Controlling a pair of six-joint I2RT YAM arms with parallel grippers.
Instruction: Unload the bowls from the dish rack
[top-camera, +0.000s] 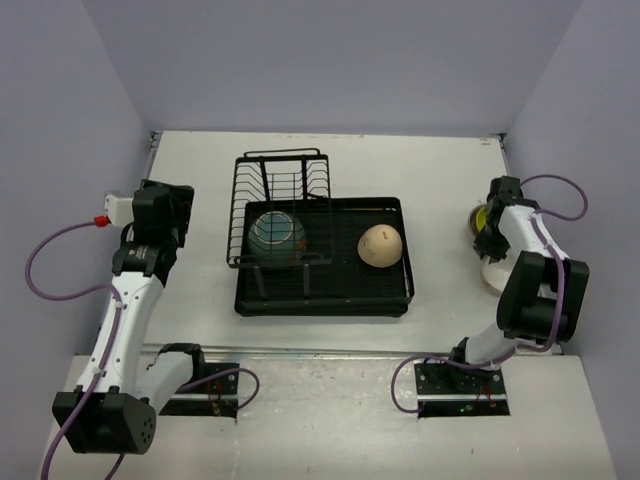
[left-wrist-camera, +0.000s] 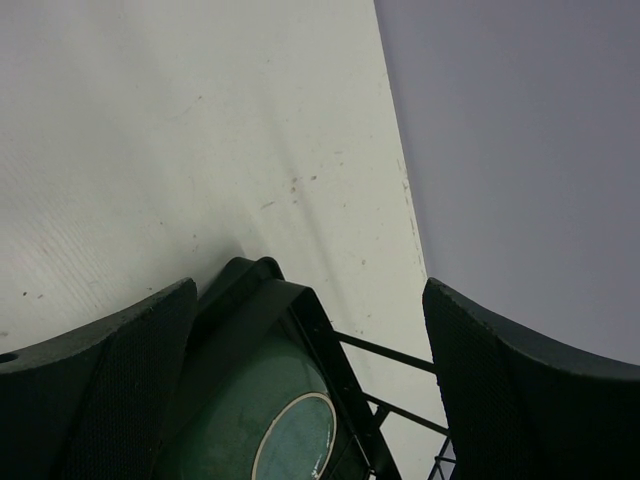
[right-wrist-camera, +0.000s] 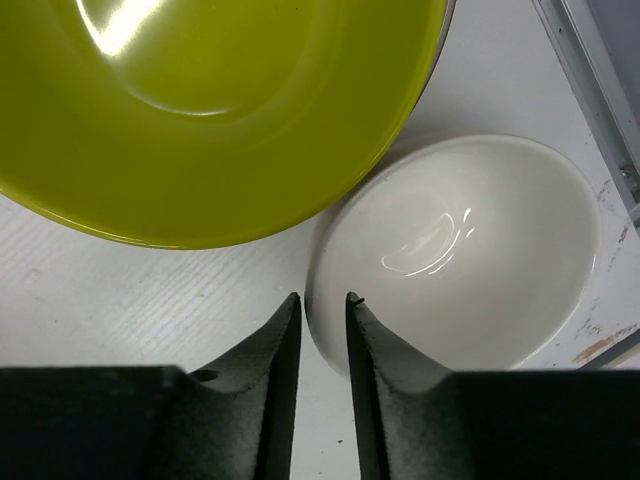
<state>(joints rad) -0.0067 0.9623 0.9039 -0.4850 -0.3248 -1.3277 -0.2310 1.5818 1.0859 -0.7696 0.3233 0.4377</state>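
The right gripper sits on both sides of the smooth cream round bowl's rim, put down next to the shiny yellow-green bowl, and I cannot tell if it pinches, while the wide-open left gripper hangs ready to the left of the teal bowl in the black wire dish rack.

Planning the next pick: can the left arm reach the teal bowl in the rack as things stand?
Probably yes. The left gripper, open wide, hangs just left of the dish rack, close to the teal bowl; only the wire holder around it might hinder a grasp.
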